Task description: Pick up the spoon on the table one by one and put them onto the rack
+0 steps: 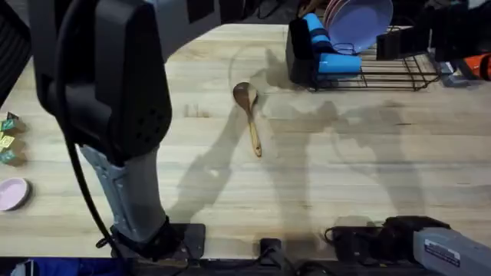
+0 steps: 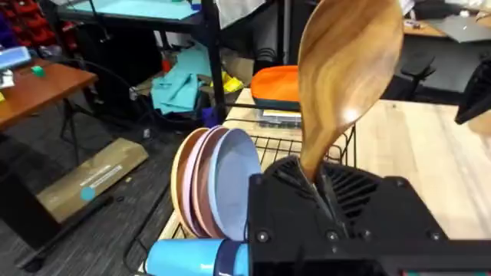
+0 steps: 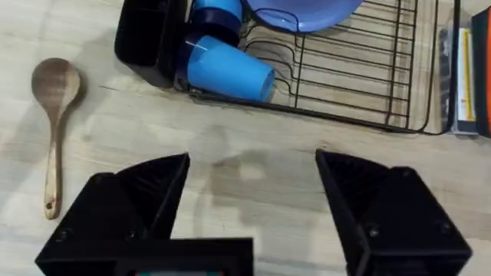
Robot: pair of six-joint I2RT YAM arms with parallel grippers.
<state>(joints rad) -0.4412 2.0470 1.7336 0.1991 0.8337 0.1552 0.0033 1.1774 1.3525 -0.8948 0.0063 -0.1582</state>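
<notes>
A brown wooden spoon [image 2: 349, 69] stands bowl-up in my left gripper [image 2: 314, 188], which is shut on its handle. It hangs above the black wire rack [image 2: 307, 149], close to the upright plates [image 2: 222, 184]. My left arm [image 1: 107, 92] rises large and dark under the overhead camera. A second wooden spoon [image 1: 247, 115] [image 3: 54, 115] lies on the table [image 1: 345, 169], bowl towards the rack [image 1: 391, 73], a short way from the black caddy [image 1: 301, 50] [image 3: 149, 34]. My right gripper [image 3: 253, 199] hovers open above bare table, apart from that spoon.
The rack holds blue cups [image 1: 337, 61] [image 3: 226, 69] and a purple plate [image 1: 360, 19]. A pink dish [image 1: 11, 193] and small green and yellow pieces [image 1: 8, 138] sit at the table's left edge. My right arm [image 1: 430, 241] rests at the lower right.
</notes>
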